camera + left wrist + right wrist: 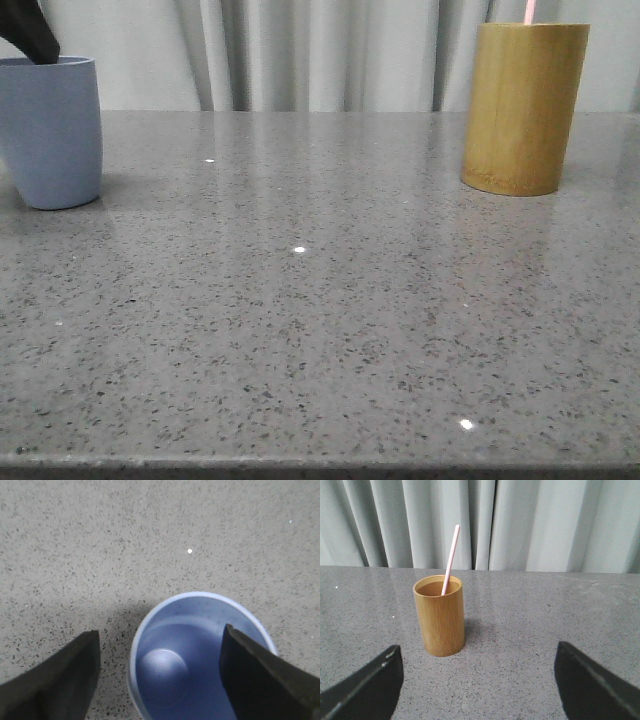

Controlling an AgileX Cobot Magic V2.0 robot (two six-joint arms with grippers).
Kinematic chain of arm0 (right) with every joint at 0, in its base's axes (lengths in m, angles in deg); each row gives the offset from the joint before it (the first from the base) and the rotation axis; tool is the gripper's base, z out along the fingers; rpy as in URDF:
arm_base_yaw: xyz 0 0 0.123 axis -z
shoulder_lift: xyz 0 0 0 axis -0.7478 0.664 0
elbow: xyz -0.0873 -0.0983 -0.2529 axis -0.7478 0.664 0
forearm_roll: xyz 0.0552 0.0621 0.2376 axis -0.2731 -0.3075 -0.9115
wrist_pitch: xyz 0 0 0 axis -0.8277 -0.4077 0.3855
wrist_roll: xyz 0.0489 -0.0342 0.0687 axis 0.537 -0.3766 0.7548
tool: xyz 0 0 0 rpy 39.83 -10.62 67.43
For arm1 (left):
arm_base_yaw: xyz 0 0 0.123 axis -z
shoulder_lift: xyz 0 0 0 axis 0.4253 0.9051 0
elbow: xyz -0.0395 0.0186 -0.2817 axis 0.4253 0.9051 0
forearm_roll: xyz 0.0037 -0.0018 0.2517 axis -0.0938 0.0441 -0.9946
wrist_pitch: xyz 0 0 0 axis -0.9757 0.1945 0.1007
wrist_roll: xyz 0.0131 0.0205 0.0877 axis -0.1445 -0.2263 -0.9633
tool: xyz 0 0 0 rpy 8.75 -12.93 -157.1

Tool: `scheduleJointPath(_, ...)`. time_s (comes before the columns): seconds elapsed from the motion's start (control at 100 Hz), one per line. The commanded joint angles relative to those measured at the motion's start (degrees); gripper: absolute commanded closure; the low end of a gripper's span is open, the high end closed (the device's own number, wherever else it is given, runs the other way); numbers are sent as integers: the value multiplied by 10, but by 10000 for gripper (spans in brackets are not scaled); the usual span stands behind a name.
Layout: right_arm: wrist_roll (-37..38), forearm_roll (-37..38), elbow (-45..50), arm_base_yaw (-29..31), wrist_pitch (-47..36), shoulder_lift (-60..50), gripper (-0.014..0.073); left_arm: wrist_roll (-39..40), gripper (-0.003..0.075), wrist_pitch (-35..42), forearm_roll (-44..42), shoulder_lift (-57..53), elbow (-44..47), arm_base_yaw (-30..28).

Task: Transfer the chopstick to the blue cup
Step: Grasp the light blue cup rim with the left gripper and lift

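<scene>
The chopstick [450,560] stands tilted in the bamboo cup [439,615], its pink top poking above the rim (just the tip shows in the front view [529,10]). That cup sits on the table [320,330] ahead of the right fingers [480,690], apart from them, roughly between the two; they are spread wide and hold nothing. The blue cup [200,655] is upright and empty under the left fingers [160,680], also spread, one pad [260,675] inside the rim, the other outside it, gripping nothing
</scene>
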Motion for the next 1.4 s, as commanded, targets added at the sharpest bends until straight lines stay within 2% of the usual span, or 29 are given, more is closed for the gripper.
scheduleJointPath(0.0,-1,0,-17,3,-42,14,-20,1,264,39,11,-7,-21,4)
scheduleJointPath(0.06,-1,0,-17,3,-42,14,-20,1,308,39,11,-3,-21,4)
scheduleJointPath(0.13,-1,0,-17,3,-42,14,-20,1,395,40,11,0,-21,4)
scheduleJointPath(0.32,-1,0,-17,3,-42,14,-20,1,738,41,23,0,-21,4)
scheduleJointPath(0.49,-1,0,-17,3,-42,14,-20,-3,739,36,43,-2,-40,19)
scheduleJointPath(0.77,-1,0,-17,3,-42,14,-20,-7,739,-9,36,26,-137,123)
scheduleJointPath(0.99,-1,0,-17,3,-42,14,-20,-7,739,-50,-21,91,-230,193)
scheduleJointPath(1.15,-1,0,-17,3,-42,14,-20,-7,739,-60,-24,133,-266,212)
scheduleJointPath(1.39,-1,0,-17,3,-42,14,-20,-7,739,-65,-33,170,-267,217)
